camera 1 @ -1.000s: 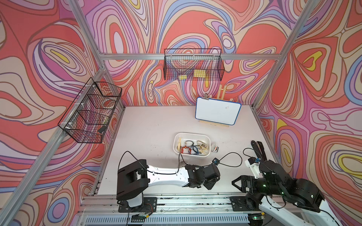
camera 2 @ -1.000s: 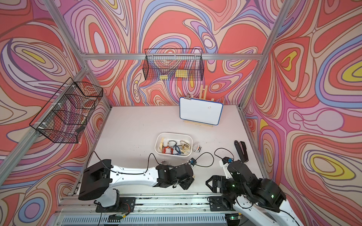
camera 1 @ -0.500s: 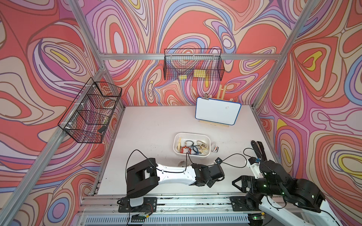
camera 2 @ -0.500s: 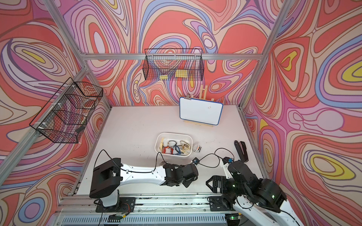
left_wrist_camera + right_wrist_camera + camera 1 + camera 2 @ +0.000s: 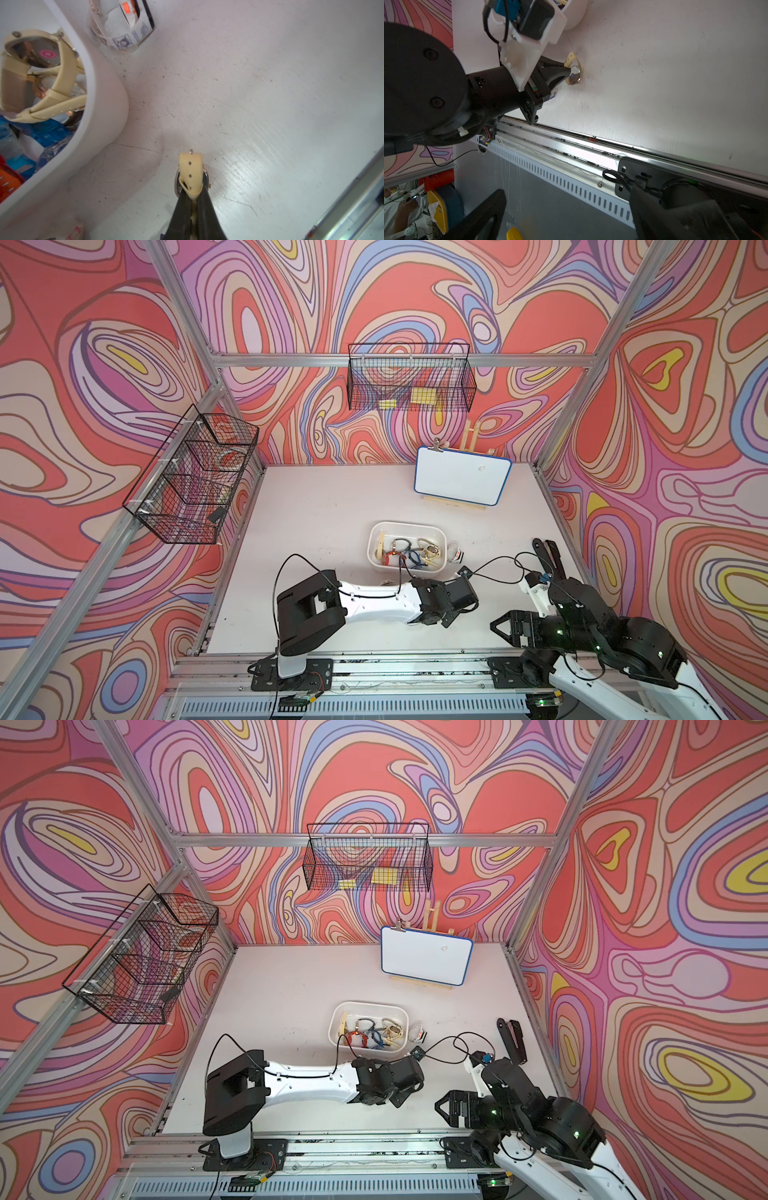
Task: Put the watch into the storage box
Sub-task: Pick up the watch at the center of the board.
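- left gripper [image 5: 191,193]: clamped shut on the cream perforated strap of a metal-cased watch [image 5: 190,168]; low over the scuffed white tabletop [image 5: 270,83], close to the front rail
- same watch in right wrist view [image 5: 574,75]: case down on the tabletop, outside the box, near its near right corner, not touching it
- right gripper [image 5: 547,551]: jaws wide apart, holding nothing; well to the right of the box
- shallow white rectangular plastic storage box [image 5: 407,525]: mid-table; contains cream, blue and orange-strapped watches
- white printed-strap watch [image 5: 455,557] with an orange detail: just beside the box's right wall, outside it
- blue-edged whiteboard [image 5: 461,481] on a wooden easel: upright at the far end
- black wire mesh baskets: hung on back wall [image 5: 409,383] and left wall [image 5: 195,477]
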Available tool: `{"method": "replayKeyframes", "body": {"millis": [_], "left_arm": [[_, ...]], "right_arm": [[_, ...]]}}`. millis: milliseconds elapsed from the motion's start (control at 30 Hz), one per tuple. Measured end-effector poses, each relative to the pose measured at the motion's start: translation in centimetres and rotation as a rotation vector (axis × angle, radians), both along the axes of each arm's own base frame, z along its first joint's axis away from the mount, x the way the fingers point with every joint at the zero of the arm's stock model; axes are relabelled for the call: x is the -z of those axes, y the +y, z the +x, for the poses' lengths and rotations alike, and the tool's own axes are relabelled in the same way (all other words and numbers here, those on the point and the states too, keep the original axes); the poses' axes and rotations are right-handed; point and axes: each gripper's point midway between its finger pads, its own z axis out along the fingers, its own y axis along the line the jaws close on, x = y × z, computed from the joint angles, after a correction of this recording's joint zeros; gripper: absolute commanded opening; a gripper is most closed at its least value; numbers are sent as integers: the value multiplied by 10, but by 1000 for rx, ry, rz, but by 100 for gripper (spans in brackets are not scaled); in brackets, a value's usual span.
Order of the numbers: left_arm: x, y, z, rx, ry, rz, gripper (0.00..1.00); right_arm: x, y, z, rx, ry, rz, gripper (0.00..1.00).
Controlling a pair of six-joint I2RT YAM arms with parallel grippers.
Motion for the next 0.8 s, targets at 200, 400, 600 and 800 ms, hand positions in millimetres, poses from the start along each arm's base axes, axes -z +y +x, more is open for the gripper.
{"method": "replayKeyframes", "body": {"millis": [200,400,600,800], "left_arm": [[-3,2,0,-9,30,-17,0],[-47,19,7,-80,148,-204,0],[-110,38,31,-173,242,-471,0],[-115,72,74,-322,307,-595,0]], "right_arm": [[-1,3,4,-4,-3,-1,98],[-4,8,9,-7,-21,12,98],[-8,12,13,-14,-39,29,98],[-10,19,19,-26,-45,36,98]]}}
